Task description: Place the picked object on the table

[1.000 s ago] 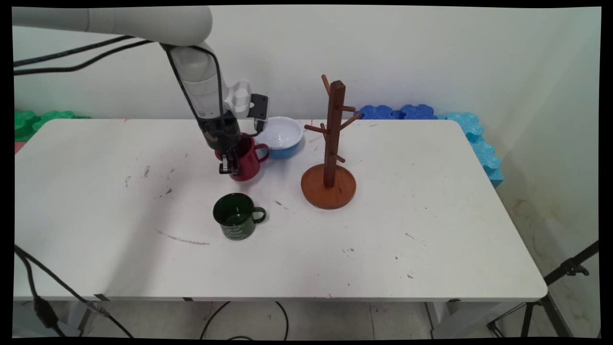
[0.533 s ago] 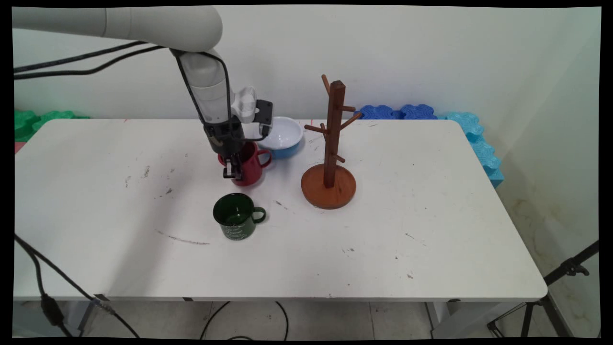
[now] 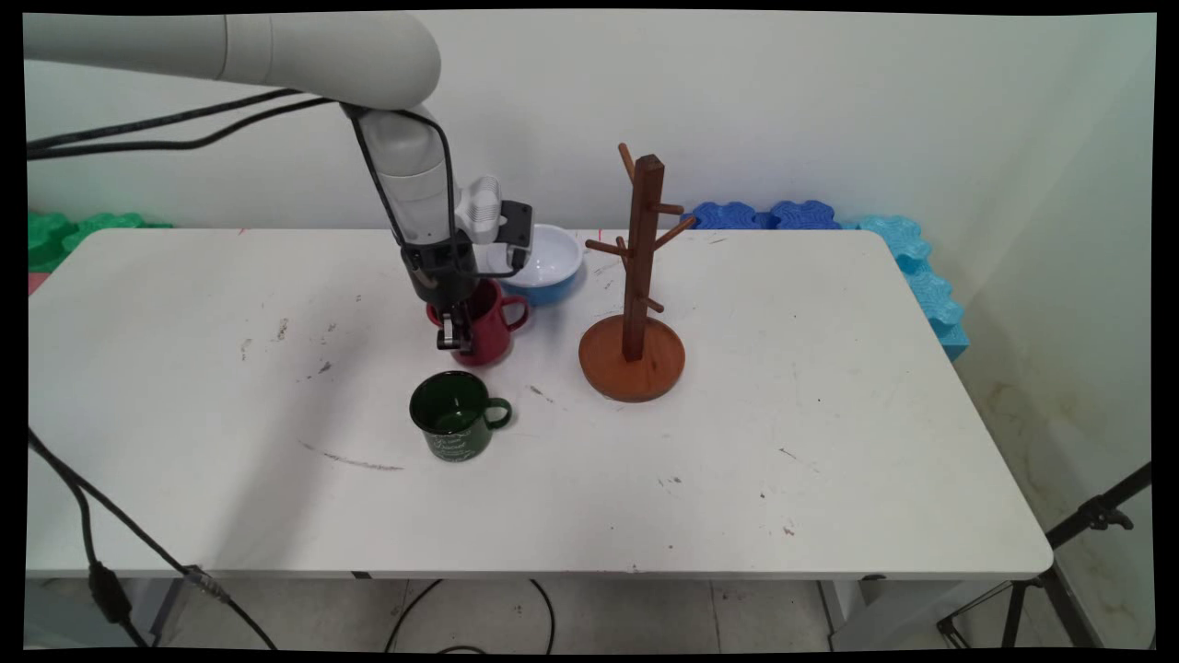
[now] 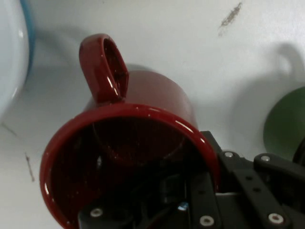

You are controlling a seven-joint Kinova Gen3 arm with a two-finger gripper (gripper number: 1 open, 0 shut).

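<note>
Toward the far edge of the white table [image 3: 829, 516], left of its midline, the black gripper [image 3: 454, 333] is clamping the rim of a red mug [image 3: 488, 324]: the main view is showing one finger [image 3: 448, 330] lying down the mug's outer wall, and the hand view is showing dark linkage reaching down inside the mug's mouth [image 4: 119, 167], so the fingers are standing closed across the wall, one inside and one outside. Gripping at the rim in this way is leaving the mug's handle [image 4: 102, 67] free; it is pointing toward the table's right edge. In the hand view the red mug is appearing tilted, its mouth turned toward the camera; whether its base is touching the table cannot be told from either view. Just behind it, a blue bowl [image 3: 549, 262] with a white inside is sitting near the far edge, partly hidden by the wrist. Nearer the front edge a green mug [image 3: 451, 416] is standing upright, apart from the red one, its handle also pointing right. To the right, clear of both mugs, a wooden mug tree [image 3: 636, 276] is rising on its round base [image 3: 632, 368], with all its pegs bare.
</note>
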